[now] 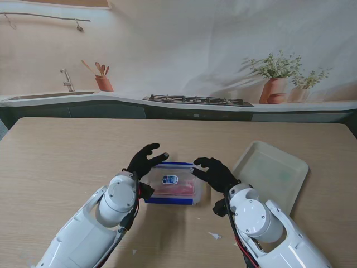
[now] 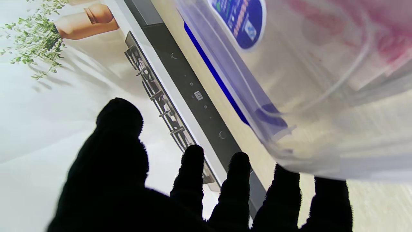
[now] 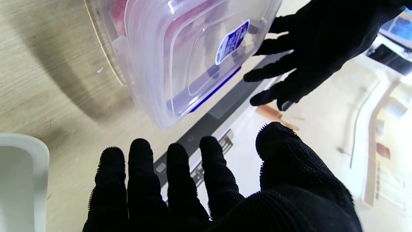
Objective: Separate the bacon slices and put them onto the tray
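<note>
**Bacon still sealed in its box, tray still bare**

A pale wooden table (image 1: 56,162) filled the view from the stand, with a kitchen counter, sink and stove along the far wall.

On the left, the robot's left hand (image 1: 146,159), in a black glove, sat at the left end of a clear plastic box (image 1: 174,184). Its fingers were spread apart and reached over the box's far left corner. The left wrist view showed the fingers (image 2: 236,180) splayed with the box edge just beside two of them; whether any of them pressed on the plastic could not be told. The hand did not appear to hold anything.

In the middle, the box lay flat on the table, close to the robot. It had a clear lid (image 3: 193,48) with blue clips and a blue oval sticker (image 1: 170,180). Pink bacon (image 1: 177,188) showed through the plastic, still stacked inside. The lid looked closed.

Next came the right hand (image 1: 215,172), also gloved in black, at the right end of the box. Its fingers were loosely apart and curved toward the box, and it gripped nothing that could be seen. The right wrist view showed a gap between its fingertips (image 3: 175,161) and the box.

On the far right, a white tray (image 1: 290,190) lay tilted at an angle on the table, near the right hand but apart from the box. No bacon was visible on it.

Judging from this, the task had barely begun. The lid had yet to come off, and every slice still had to be lifted out and laid separately on the tray.
</note>
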`<control>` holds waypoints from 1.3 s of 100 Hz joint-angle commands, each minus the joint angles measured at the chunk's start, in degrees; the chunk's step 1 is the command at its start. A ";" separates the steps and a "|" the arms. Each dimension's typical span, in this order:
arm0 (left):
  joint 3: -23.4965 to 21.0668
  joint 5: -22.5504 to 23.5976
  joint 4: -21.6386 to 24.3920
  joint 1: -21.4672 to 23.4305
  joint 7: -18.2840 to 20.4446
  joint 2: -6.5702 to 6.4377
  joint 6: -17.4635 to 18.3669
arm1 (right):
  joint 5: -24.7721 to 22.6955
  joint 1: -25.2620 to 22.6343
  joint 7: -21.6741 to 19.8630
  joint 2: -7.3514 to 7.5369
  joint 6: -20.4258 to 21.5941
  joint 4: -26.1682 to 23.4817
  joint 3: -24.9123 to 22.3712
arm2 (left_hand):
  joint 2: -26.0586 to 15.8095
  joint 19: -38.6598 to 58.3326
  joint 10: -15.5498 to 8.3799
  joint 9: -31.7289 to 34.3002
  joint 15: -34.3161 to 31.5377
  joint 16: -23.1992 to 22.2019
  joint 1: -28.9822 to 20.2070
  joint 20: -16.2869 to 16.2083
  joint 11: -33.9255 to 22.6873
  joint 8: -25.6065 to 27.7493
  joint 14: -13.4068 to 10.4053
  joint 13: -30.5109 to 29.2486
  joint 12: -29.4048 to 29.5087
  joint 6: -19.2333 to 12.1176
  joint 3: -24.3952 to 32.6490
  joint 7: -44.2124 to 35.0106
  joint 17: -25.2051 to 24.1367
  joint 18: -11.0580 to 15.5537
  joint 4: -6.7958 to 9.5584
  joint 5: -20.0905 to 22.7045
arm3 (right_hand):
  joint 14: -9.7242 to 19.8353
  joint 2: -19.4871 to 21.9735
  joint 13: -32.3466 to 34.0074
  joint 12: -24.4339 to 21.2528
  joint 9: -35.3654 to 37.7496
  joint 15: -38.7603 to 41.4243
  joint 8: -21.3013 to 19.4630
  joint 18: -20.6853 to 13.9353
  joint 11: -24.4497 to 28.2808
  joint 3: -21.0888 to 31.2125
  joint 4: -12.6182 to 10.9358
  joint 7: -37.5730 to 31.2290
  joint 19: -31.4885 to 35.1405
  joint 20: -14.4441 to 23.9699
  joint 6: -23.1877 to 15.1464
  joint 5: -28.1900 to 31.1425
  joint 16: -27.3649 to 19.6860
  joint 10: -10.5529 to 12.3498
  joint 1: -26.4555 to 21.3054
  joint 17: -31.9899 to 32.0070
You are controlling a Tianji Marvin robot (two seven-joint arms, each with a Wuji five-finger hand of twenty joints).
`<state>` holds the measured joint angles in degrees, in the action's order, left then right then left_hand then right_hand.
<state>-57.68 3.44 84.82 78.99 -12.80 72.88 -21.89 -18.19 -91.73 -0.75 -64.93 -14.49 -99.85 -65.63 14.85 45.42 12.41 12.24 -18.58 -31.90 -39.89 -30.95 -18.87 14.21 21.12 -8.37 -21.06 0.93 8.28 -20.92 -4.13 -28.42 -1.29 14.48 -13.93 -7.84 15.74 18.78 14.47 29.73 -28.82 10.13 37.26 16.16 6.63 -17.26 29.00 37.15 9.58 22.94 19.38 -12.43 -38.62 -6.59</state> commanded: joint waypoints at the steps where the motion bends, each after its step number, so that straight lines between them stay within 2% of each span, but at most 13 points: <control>1: -1.00 0.69 0.95 0.42 0.72 -0.46 0.53 | -0.38 -0.78 -0.28 -0.37 0.71 -0.66 -0.47 | -1.39 -2.42 -1.19 -1.11 1.61 1.36 1.52 0.50 1.52 -0.57 -1.86 0.86 1.22 -0.91 -1.74 0.80 -0.70 1.00 1.28 -0.16 | 1.87 1.85 -2.70 -0.30 -1.90 -0.53 0.37 -1.79 1.14 -1.15 -3.97 -0.49 -1.81 1.30 -2.60 -1.31 -0.62 1.81 -0.47 -0.28; 14: -2.97 3.01 1.35 1.36 -0.25 -0.91 2.59 | -0.55 -1.54 0.33 -0.42 1.66 -1.19 -1.55 | -1.28 -6.43 -3.10 -1.21 3.07 1.66 0.48 0.19 2.94 -0.47 -4.63 2.86 2.08 0.24 -1.74 0.62 -2.15 4.87 1.40 1.19 | 2.28 1.82 -2.96 -0.29 -2.06 -0.66 0.41 -2.36 1.16 -1.09 -3.99 -0.65 -2.25 1.63 -2.49 -1.27 -0.68 1.81 -0.64 -0.11; 25: -4.44 8.25 1.63 2.15 -0.58 -1.95 5.33 | -1.02 -2.36 0.93 -0.43 2.93 -1.92 -2.54 | -0.81 -14.05 -4.60 -1.01 3.97 1.65 -0.75 -0.31 3.14 -0.22 -6.83 3.60 2.55 0.19 -0.39 0.41 -2.46 6.80 1.18 3.59 | 3.00 1.80 -3.23 -0.29 -2.10 -1.00 0.45 -3.30 1.20 -0.96 -4.01 -0.85 -2.82 1.74 -2.20 -0.92 -0.84 1.81 -0.84 0.05; 34: -6.03 12.20 2.08 3.07 0.18 -3.11 8.88 | -2.02 -3.13 1.58 -0.39 4.53 -2.57 -3.21 | 0.14 -19.41 -5.60 -0.62 4.58 2.39 -2.52 -1.65 1.85 0.03 -8.68 3.09 2.66 0.23 2.24 0.07 -2.35 8.02 1.03 6.37 | 3.70 1.70 -3.41 -0.28 -2.02 -1.47 0.52 -4.16 1.24 -0.68 -4.03 -1.01 -3.52 1.58 -1.92 -0.44 -1.07 1.83 -1.17 0.14; 37: -6.63 13.64 2.24 3.45 0.57 -3.56 10.55 | -2.69 -3.40 1.66 -0.31 5.14 -2.81 -3.41 | 1.02 -21.62 -5.90 -0.54 4.35 3.00 -1.63 -4.66 1.04 0.30 -9.50 3.04 3.40 0.35 6.58 0.16 -2.03 8.67 0.48 7.24 | 3.90 1.64 -3.45 -0.29 -1.98 -1.62 0.53 -4.35 1.24 -0.56 -4.04 -1.10 -3.75 1.50 -1.95 -0.16 -1.15 1.84 -1.27 0.17; 48: -9.03 18.85 2.71 4.98 3.16 -5.47 18.43 | -4.72 -4.27 1.91 -0.05 7.38 -3.56 -3.82 | 2.31 -23.87 -8.00 -0.08 3.57 5.49 -2.91 -1.19 -1.30 0.74 -13.73 3.04 4.49 0.07 15.94 -0.59 -0.46 13.73 -0.41 9.94 | 4.52 1.37 -3.37 -0.33 -1.64 -2.27 0.65 -4.52 1.17 -0.06 -4.04 -1.31 -4.52 1.17 -2.05 0.72 -1.47 2.22 -1.42 0.06; 59: -11.15 25.78 2.34 6.18 4.35 -7.17 27.99 | -6.10 -4.88 2.09 0.15 9.24 -4.32 -3.67 | 3.25 -18.12 -9.15 1.49 -0.79 6.81 -2.98 2.96 -5.43 1.57 -15.67 0.93 2.63 0.69 23.55 -1.99 0.76 16.09 -1.10 12.84 | 5.06 0.91 -2.96 -0.53 -0.62 -3.20 1.11 -4.58 0.67 1.30 -3.94 -1.44 -5.38 0.74 -2.37 2.20 -1.91 2.46 -1.27 -0.23; 63: -11.83 27.60 2.23 6.59 4.78 -7.68 31.18 | -6.68 -5.03 1.93 0.27 9.73 -4.61 -3.49 | 3.38 -14.74 -9.18 3.11 -2.42 6.97 -3.06 3.94 -6.07 1.88 -15.80 -0.26 2.25 1.23 25.57 -2.63 1.02 16.30 -1.14 14.26 | 5.44 0.76 -3.08 -0.57 -0.25 -3.46 1.22 -4.79 0.53 1.78 -3.91 -1.54 -5.59 0.67 -2.44 2.67 -2.01 2.74 -1.21 -0.17; 66: -12.30 28.66 2.26 6.92 5.39 -8.06 33.36 | -7.39 -5.11 1.79 0.39 10.11 -4.82 -3.29 | 3.50 -10.67 -9.22 3.92 -3.46 7.93 -3.10 8.09 -6.15 2.04 -15.62 -0.90 1.98 1.21 27.19 -2.69 0.68 16.07 -1.51 15.02 | 6.02 0.66 -3.87 -0.61 -0.19 -4.04 1.29 -5.55 0.37 2.14 -3.88 -1.62 -5.96 0.57 -2.58 2.96 -2.24 2.89 -1.22 0.61; 72: -12.94 31.00 2.30 7.48 6.05 -8.66 36.90 | -10.97 -5.18 1.67 0.77 11.17 -4.96 -2.79 | 3.59 -7.09 -9.43 5.22 -4.64 7.96 -3.85 8.98 -6.50 2.20 -15.51 -1.91 1.79 1.15 28.02 -3.05 0.34 15.69 -1.65 16.16 | 6.82 0.55 -4.68 -0.63 0.00 -4.69 1.36 -6.19 0.24 2.53 -3.83 -1.75 -6.30 0.51 -2.92 3.36 -2.52 3.17 -1.01 1.30; 83: -13.32 33.79 2.08 8.22 6.33 -9.30 41.00 | -15.07 -5.38 1.10 1.44 13.60 -5.32 -2.12 | 4.22 -0.51 -9.37 7.74 -6.35 7.97 -4.65 7.42 -7.04 2.55 -14.89 -4.44 1.45 0.92 29.90 -3.83 -0.06 15.35 -1.95 18.31 | 7.38 0.20 -4.81 -0.63 0.14 -5.25 1.43 -6.74 0.09 3.29 -3.80 -1.92 -6.76 0.27 -3.07 3.68 -2.81 3.32 -0.70 1.55; 109: -12.80 35.11 1.87 9.82 8.60 -10.15 44.32 | -15.99 -6.31 -1.12 2.11 15.01 -6.88 -0.09 | 5.28 4.58 -8.74 10.26 -8.08 7.35 -5.08 5.77 -7.51 2.68 -13.49 -6.93 1.10 0.61 31.98 -4.10 0.86 13.22 -2.10 19.75 | 7.38 -0.20 -4.69 -0.53 0.34 -5.45 1.59 -6.67 0.07 4.82 -3.69 -2.14 -7.21 -0.07 -3.09 4.20 -2.92 3.30 -0.22 1.37; 130: -13.52 39.70 2.69 11.55 9.84 -11.20 48.49 | -18.03 -6.55 -3.16 2.84 16.88 -7.02 1.20 | 5.69 7.26 -9.25 10.79 -9.38 6.41 -4.22 4.58 -8.44 3.38 -13.53 -7.96 0.51 -0.76 33.58 -5.35 1.83 12.13 -2.20 19.52 | 7.32 -0.56 -4.24 -0.44 0.74 -5.21 1.59 -6.15 0.18 5.95 -3.61 -2.55 -7.11 -0.04 -4.00 5.01 -2.82 3.42 0.05 1.06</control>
<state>-71.03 42.84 86.88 89.24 -3.97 62.20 26.45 -35.25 -97.41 -2.61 -62.08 1.85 -106.37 -65.03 19.45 50.19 4.94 22.39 -26.80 -24.75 -43.98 -25.49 -26.38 16.88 7.76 -15.11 -19.66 1.87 39.49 -25.10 -2.45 -14.81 -1.30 33.44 -8.34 -7.96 12.96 18.65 14.64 24.83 -28.17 5.74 37.29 20.72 6.63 -19.45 23.40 37.76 7.88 27.38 16.92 -10.91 -38.74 -5.66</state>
